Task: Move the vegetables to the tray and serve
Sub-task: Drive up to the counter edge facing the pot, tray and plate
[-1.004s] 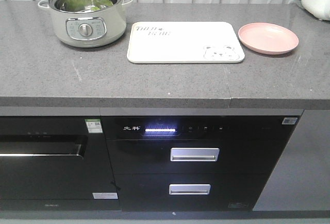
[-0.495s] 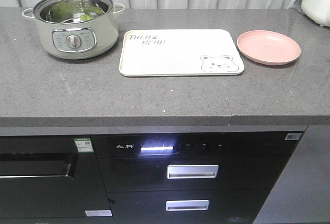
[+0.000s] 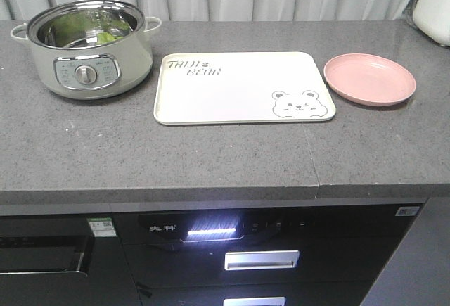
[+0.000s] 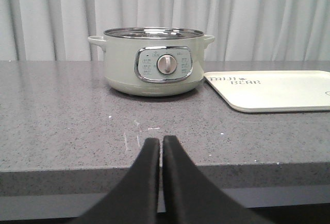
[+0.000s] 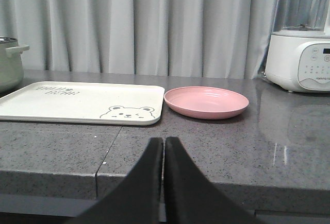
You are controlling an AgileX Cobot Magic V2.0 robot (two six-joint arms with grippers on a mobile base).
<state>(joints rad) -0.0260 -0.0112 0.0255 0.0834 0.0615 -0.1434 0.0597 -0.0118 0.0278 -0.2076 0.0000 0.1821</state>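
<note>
Green vegetables (image 3: 105,36) lie inside the pale green electric pot (image 3: 86,49) at the back left of the grey counter. The cream tray (image 3: 232,98) with its bear drawing lies flat to the right of the pot and holds nothing. In the left wrist view the pot (image 4: 154,62) stands straight ahead and the tray (image 4: 278,92) to its right. My left gripper (image 4: 161,140) is shut and empty, raised in front of the counter's front edge. My right gripper (image 5: 164,140) is also shut and empty, facing the tray (image 5: 77,100). Neither gripper shows in the front view.
A round pink plate (image 3: 369,79) sits right of the tray. A white blender appliance (image 5: 301,54) stands at the far right against the curtain. Below the counter (image 3: 176,158) are a dark oven and drawers with metal handles (image 3: 261,259).
The front camera has come closer and looks more down on the counter: pot, tray and plate sit lower and larger in frame, and less of the cabinet front shows.
</note>
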